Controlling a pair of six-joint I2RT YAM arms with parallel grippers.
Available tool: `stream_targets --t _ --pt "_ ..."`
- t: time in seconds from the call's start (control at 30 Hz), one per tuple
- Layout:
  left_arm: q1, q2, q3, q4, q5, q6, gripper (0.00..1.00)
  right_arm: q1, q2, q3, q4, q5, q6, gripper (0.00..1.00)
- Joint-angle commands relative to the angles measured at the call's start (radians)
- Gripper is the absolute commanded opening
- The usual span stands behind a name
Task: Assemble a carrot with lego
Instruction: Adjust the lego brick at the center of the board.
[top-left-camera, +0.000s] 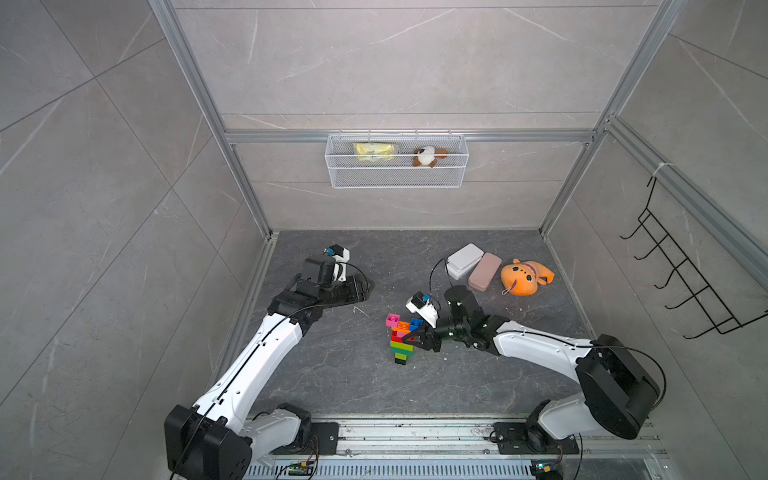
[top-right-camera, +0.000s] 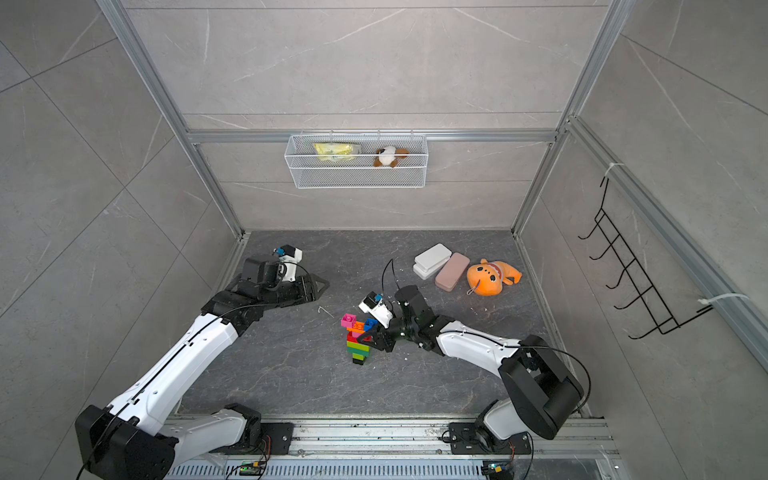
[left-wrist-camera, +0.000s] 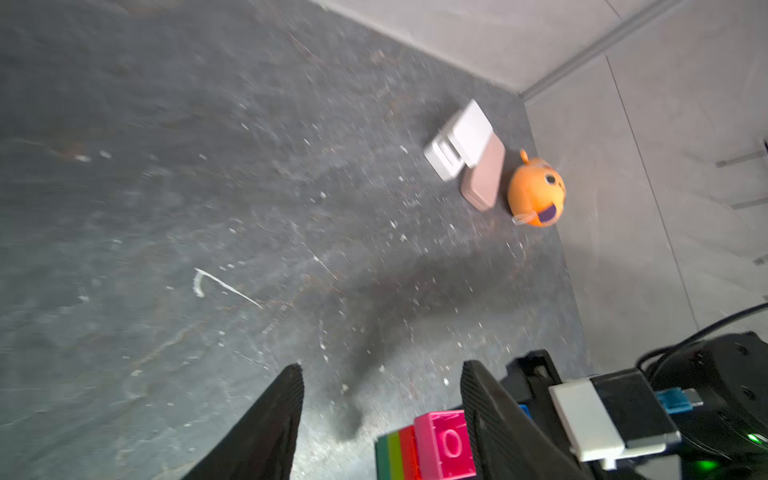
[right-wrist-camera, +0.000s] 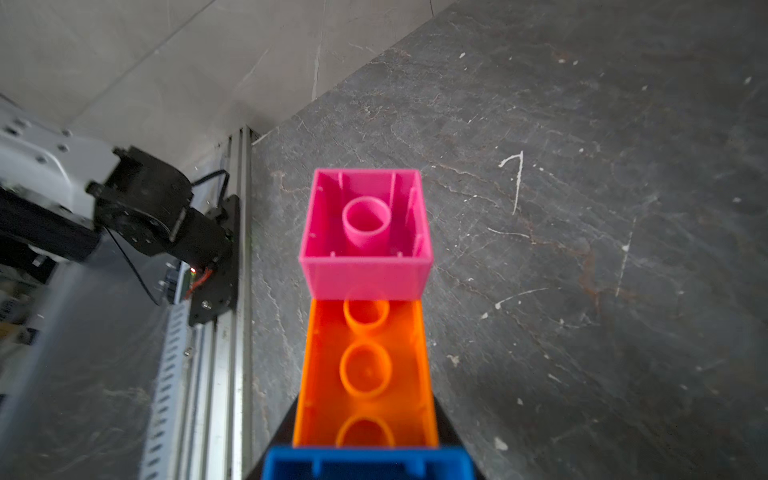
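The carrot (top-left-camera: 401, 340) is a tapering stack of lego in the middle of the dark floor, seen in both top views. Its black tip (top-left-camera: 400, 360) points toward the front. A pink brick (top-left-camera: 392, 320) and a blue brick (top-left-camera: 416, 323) sit at the wide end. My right gripper (top-left-camera: 410, 335) reaches in from the right and is shut on the carrot's orange and red layers. In the right wrist view the hollow undersides of the pink (right-wrist-camera: 365, 232), orange (right-wrist-camera: 365, 374) and blue (right-wrist-camera: 365, 463) bricks fill the middle. My left gripper (top-left-camera: 367, 289) is open and empty, apart from the carrot (left-wrist-camera: 399, 455).
A white case (top-left-camera: 465, 258), a pink case (top-left-camera: 484, 272) and an orange plush toy (top-left-camera: 526, 277) lie at the back right. A wire basket (top-left-camera: 397, 178) hangs on the back wall, a black hook rack (top-left-camera: 685, 286) on the right wall. Metal rails (top-left-camera: 415, 434) run along the front.
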Motion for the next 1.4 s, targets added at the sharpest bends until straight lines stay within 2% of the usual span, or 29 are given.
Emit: stream_targets --t 0.0,0.13,0.4,0.57,0.83,1.1,1.37 --pt "0.001 -0.039 0.007 0.096 -0.108 -0.024 0.64 -0.028 0.070 0.094 -0.161 -0.107 0.234 0.31" --pt "0.001 -0.027 -0.009 0.151 -0.099 -0.040 0.65 -0.031 0.147 0.195 -0.286 -0.163 0.311 0.33" --pt "0.000 -0.001 -0.051 0.210 -0.037 -0.073 0.65 -0.060 0.315 0.286 -0.368 -0.260 0.420 0.35" --pt "-0.002 -0.003 -0.087 0.236 -0.027 -0.075 0.65 -0.066 0.405 0.375 -0.527 -0.271 0.376 0.35" --pt "-0.004 0.010 -0.131 0.280 -0.009 -0.075 0.65 -0.083 0.555 0.529 -0.824 -0.287 0.227 0.36" --pt "-0.007 0.028 -0.140 0.303 0.013 -0.066 0.64 -0.092 0.634 0.612 -0.952 -0.268 0.157 0.38" --pt "-0.007 0.032 -0.144 0.303 0.017 -0.054 0.65 -0.118 0.655 0.612 -0.973 -0.256 0.123 0.48"
